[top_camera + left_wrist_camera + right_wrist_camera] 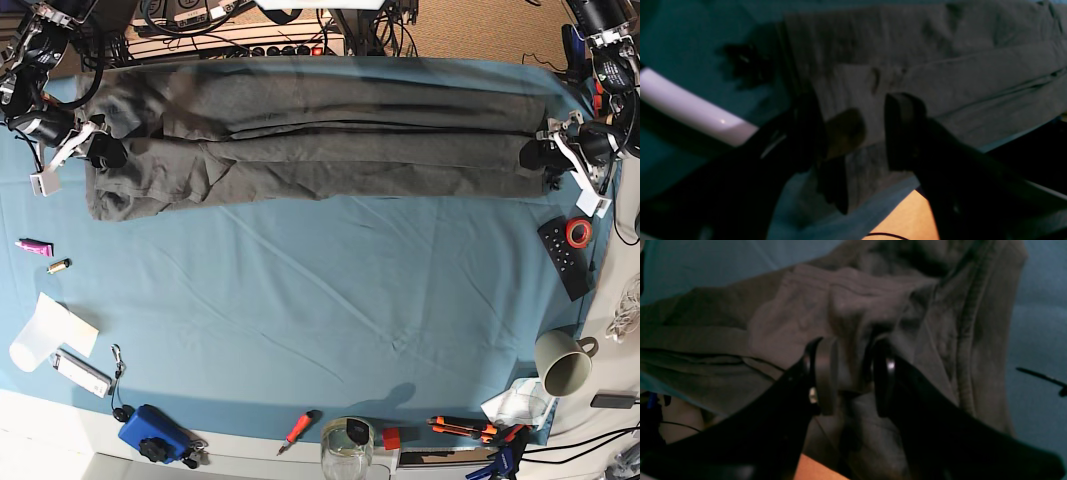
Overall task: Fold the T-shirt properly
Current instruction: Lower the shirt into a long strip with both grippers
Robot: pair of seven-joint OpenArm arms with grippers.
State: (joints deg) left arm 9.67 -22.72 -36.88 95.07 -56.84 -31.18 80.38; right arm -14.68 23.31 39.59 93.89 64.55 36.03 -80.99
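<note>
The dark grey T-shirt (320, 140) lies folded into a long band across the far side of the table. My left gripper (873, 130) is open just over the shirt's end (940, 66) at the right of the base view (535, 155), with flat cloth showing between its fingers. At the other end of the band (105, 152), my right gripper (853, 373) hovers over bunched cloth (846, 296). Its jaws stand apart, and a loose ridge of fabric rises between the pads (825, 373). A stitched hem (968, 340) runs down to the right of it.
A teal-blue sheet (320, 300) covers the table. At the right edge lie a remote (565, 258), an orange tape roll (578, 232) and a mug (563, 362). Along the near edge are a glass jar (347, 448), a screwdriver (298, 428) and a blue device (155, 435). White papers (45, 330) lie at the left.
</note>
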